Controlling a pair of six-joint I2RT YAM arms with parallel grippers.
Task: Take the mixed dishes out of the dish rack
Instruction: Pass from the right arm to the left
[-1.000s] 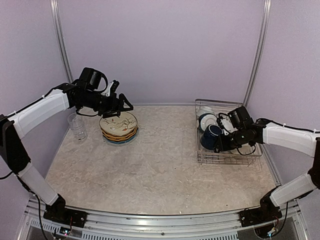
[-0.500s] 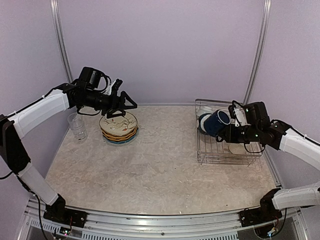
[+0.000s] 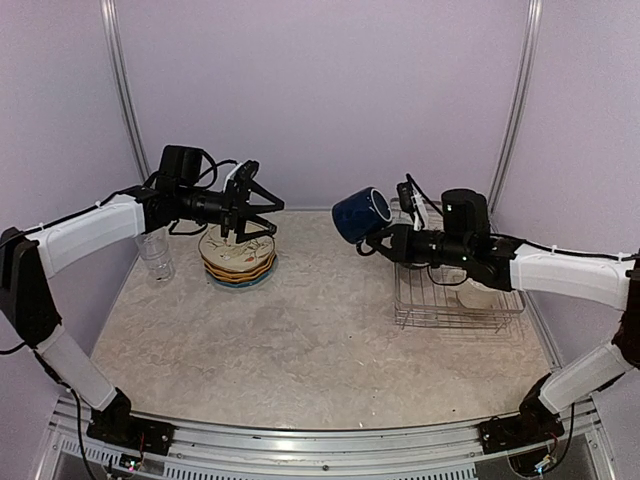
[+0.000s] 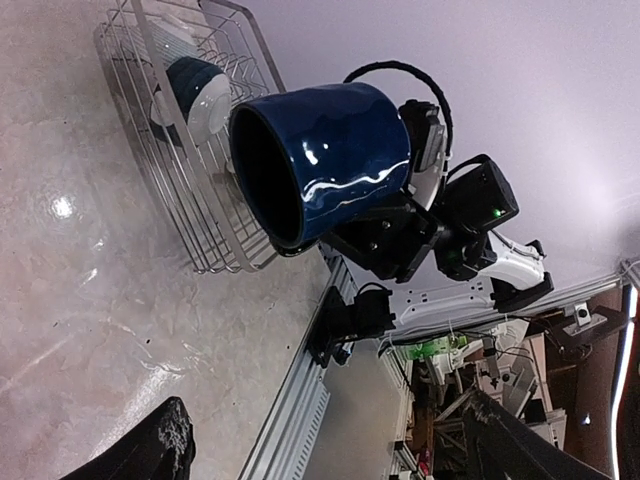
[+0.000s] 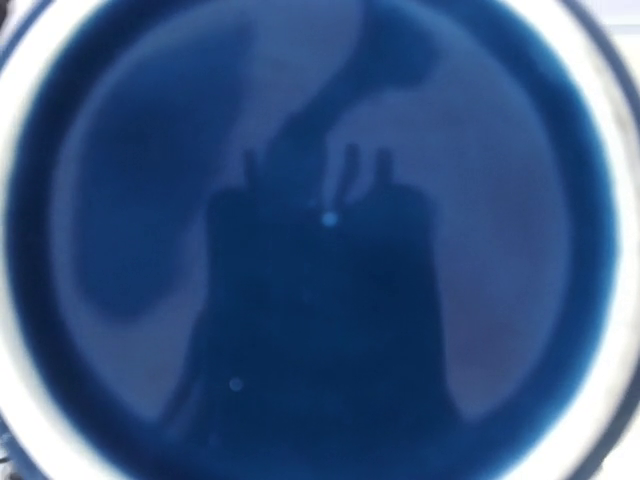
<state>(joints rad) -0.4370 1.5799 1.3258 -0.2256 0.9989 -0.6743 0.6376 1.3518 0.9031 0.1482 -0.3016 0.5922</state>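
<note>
My right gripper (image 3: 386,237) is shut on the dark blue mug (image 3: 362,214) and holds it in the air to the left of the dish rack (image 3: 455,300), mouth facing left. The mug's base fills the right wrist view (image 5: 320,240) and hides the fingers. In the left wrist view the mug (image 4: 325,160) faces the camera. A teal bowl (image 4: 195,88) and a cream dish (image 4: 172,25) stay in the rack (image 4: 215,245). My left gripper (image 3: 272,215) is open and empty above the stack of patterned plates (image 3: 238,255). The glass tumbler (image 3: 155,255) stands to the left of the plates.
The rack sits at the right against the right wall. The plates and tumbler stand at the back left. The marbled tabletop (image 3: 310,340) lies between them. Metal rails run along the near edge (image 3: 320,450).
My right gripper has lifted the dark blue mug out of the rack and carried it up and to the left. My left gripper has risen a little and turned towards the right.
</note>
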